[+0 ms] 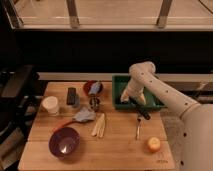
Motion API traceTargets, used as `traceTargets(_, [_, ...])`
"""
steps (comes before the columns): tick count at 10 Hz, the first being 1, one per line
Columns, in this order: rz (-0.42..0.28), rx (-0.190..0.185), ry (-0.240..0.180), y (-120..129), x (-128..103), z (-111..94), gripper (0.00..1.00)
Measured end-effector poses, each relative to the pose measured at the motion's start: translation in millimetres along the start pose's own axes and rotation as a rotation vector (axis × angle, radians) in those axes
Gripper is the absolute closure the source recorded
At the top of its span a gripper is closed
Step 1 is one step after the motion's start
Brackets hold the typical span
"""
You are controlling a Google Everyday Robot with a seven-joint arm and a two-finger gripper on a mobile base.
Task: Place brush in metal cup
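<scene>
Seen from the middle of the wooden table: at 10 o'clock, near the left edge, a white cup. Just at 3 o'clock of it, a flat dark block. Down at 8 o'clock, a purple bowl, with a red-handled tool at its 12 o'clock and a grey-blue cloth touching that tool's far end.

At 12 o'clock, by the back edge, a red bowl holding something bluish. Right at its 6 o'clock, touching or nearly so, the metal cup, upright and small. Crowded on most sides: the dark block at 9 o'clock, the cloth at 7 o'clock, two pale wooden sticks at 6 o'clock. Open only toward 3 o'clock.

At 2 o'clock of the table's middle, a green tray. Reaching down into its left half from 1 o'clock, the white arm, with the gripper low over the tray's front left corner. Spread or pressed together: cannot tell.

Just at 4 o'clock of the gripper, the brush, slanted across the tray's front rim, upper end by the gripper, lower end out over the table. Held or merely lying there: cannot tell. Well apart from the metal cup, with the tray's left wall between them.

At 6 o'clock of the brush, a silver fork. At 5 o'clock, near the table's right front corner, an orange.
</scene>
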Motion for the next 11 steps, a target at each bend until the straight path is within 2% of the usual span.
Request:
traceTargets(4, [0.002,0.002,0.003,2,0,-6,0.95])
traceTargets(5, [0.003,0.002,0.003,2,0,-6,0.99])
traceTargets(7, [0.0,0.002,0.003,1,0,-5,1.0])
traceTargets(8, [-0.001,0.003,0.021,-2,2,-8,1.0])
traceTargets(9, [-0.002,0.007,0.058,-7,8,-17,1.0])
traceTargets(11, [-0.005,0.033,0.138,-21,17,-53,1.0])
